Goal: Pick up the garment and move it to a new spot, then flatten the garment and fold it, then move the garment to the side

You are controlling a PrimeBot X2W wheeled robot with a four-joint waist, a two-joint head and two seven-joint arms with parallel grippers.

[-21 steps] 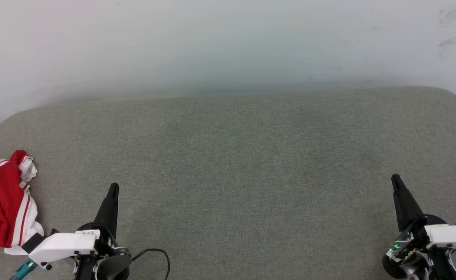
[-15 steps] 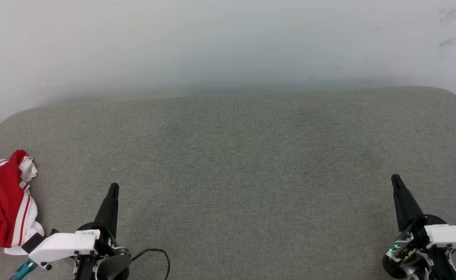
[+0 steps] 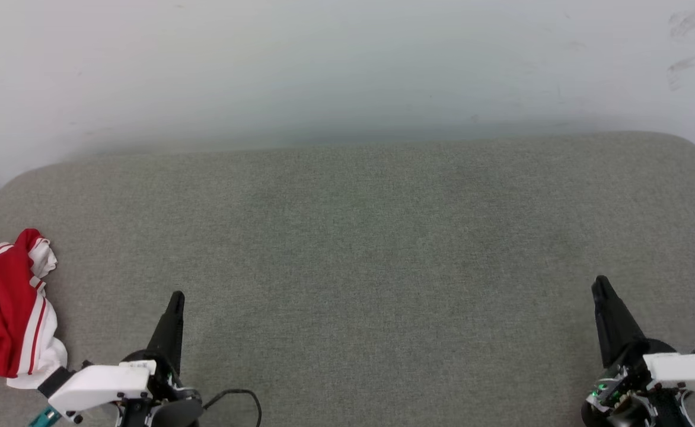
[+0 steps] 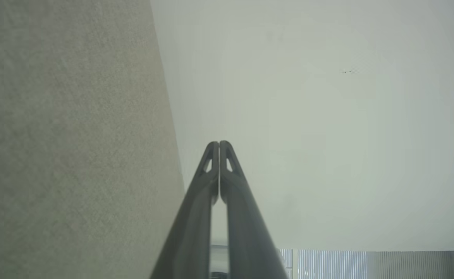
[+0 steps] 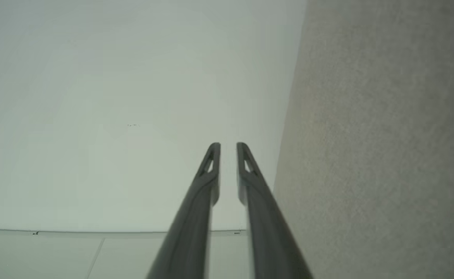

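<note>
the garment (image 3: 3, 308) lies crumpled in a heap at the near left edge of the grey padded bench (image 3: 359, 237), red body bunched up with a white sleeve and striped trim showing; part of it runs off the left of the head view. as a loose pile rather than a spread shirt, it suggests the pick-up step is not yet begun, and the wide bare middle of the bench looks like the likely new spot for laying it flat

the left end effector (image 3: 175, 299) hangs low over the near left of the bench, just right of the garment and apart from it, pointing toward the far wall (image 3: 347, 71); in the left wrist view its fingers (image 4: 207, 186) are pressed together with nothing between them. the right end effector (image 3: 600, 287) sits at the near right, well apart from the garment, its fingers (image 5: 205, 190) parallel with a narrow gap, holding nothing

both arms are just starting to move at the near corners, which keeps the work area free. the left arm is the natural one to reach, but it would need to spread its fingers and turn left toward the heap first
</note>
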